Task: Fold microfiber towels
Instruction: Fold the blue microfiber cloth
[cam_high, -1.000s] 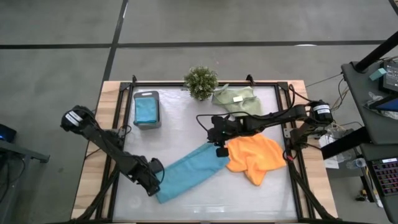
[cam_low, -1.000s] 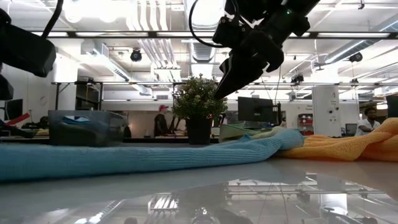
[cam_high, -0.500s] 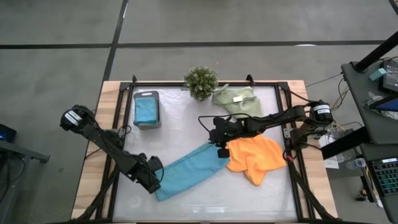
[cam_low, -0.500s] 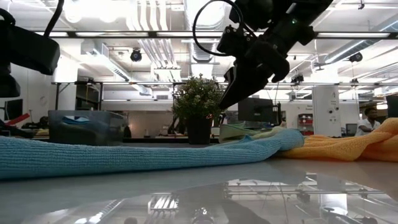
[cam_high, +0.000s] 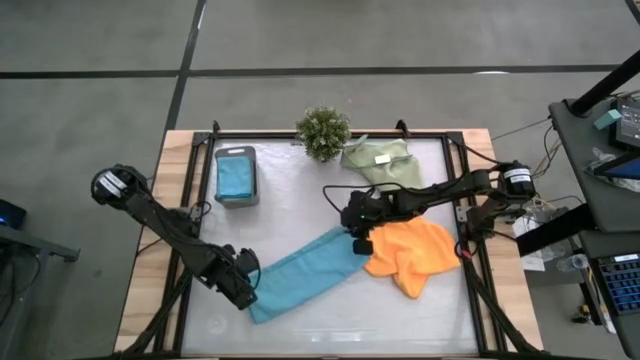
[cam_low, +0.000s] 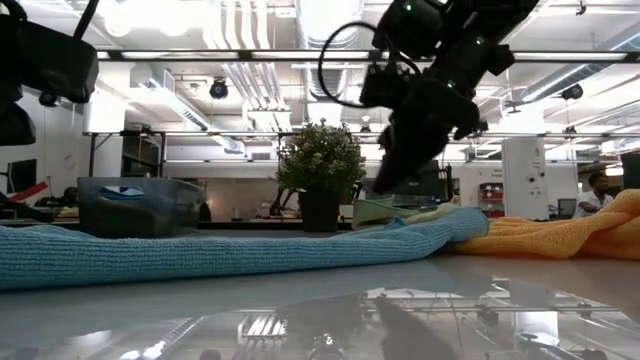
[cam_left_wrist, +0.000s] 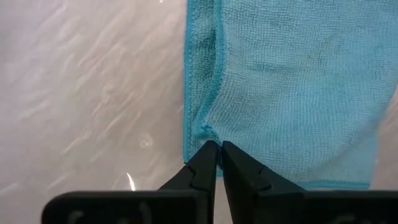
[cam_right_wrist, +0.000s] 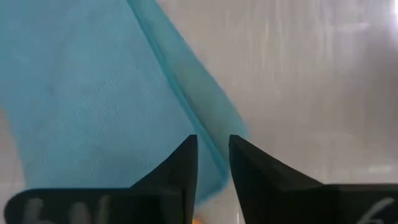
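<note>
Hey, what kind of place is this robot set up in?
Probably a robotics lab or open workshop. Past the table the low view shows exposed ceiling ducts, a monitor and people at benches; from above, a bare concrete floor surrounds the table.

teal towel (cam_right_wrist: 93, 93) cropped, plant (cam_low: 320, 165) in plain view
</note>
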